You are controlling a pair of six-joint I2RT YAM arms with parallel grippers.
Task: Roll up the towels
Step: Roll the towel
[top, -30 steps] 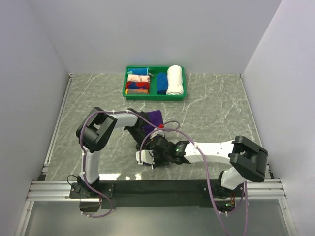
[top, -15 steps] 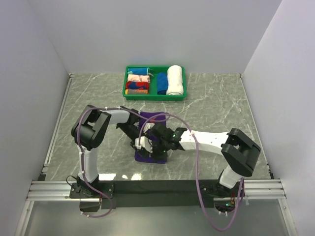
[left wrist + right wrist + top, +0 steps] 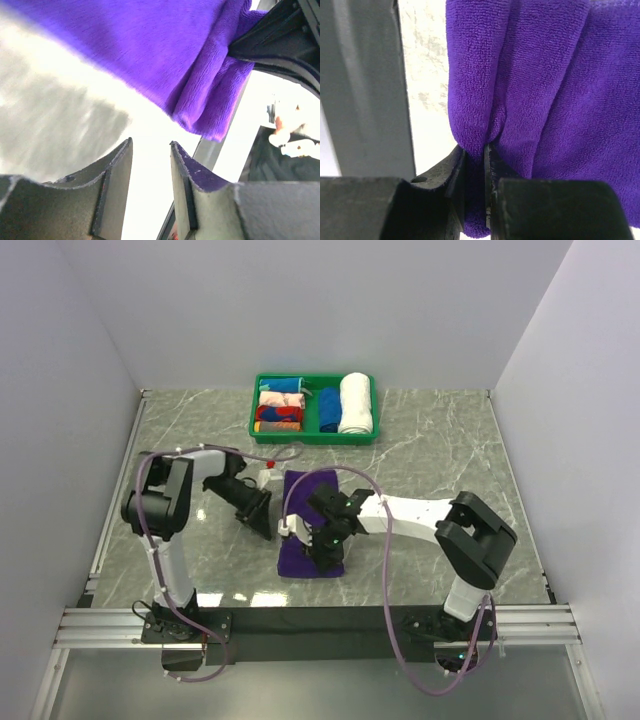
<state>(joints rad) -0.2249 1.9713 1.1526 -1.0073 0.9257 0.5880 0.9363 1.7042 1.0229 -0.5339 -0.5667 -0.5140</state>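
At the centre of the grey marbled surface (image 3: 440,465), a deep-purple towel (image 3: 297,562) lies as a long strip, running from the middle toward the near edge. The right pincer (image 3: 322,543) rests on the strip's near half, clenched on a raised fold of the cloth. In its wrist view, the two fingers of the right pincer (image 3: 485,150) nip a soft ridge of the purple towel (image 3: 555,75), and more folds bunch just beyond.

The left pincer (image 3: 263,525) sits just beside the towel's left edge, apart from it. It is released: in its wrist view the left pincer (image 3: 150,145) shows parted fingers with nothing between them, and a doubled edge of the purple towel (image 3: 165,50) just past the tips.

Well apart, at the far side of the surface, a green tray (image 3: 315,438) holds rolled towels side by side: a thick white roll (image 3: 355,402) on the right, a bright blue roll (image 3: 328,408) next to it, and several multicoloured rolls (image 3: 280,410) on the left.
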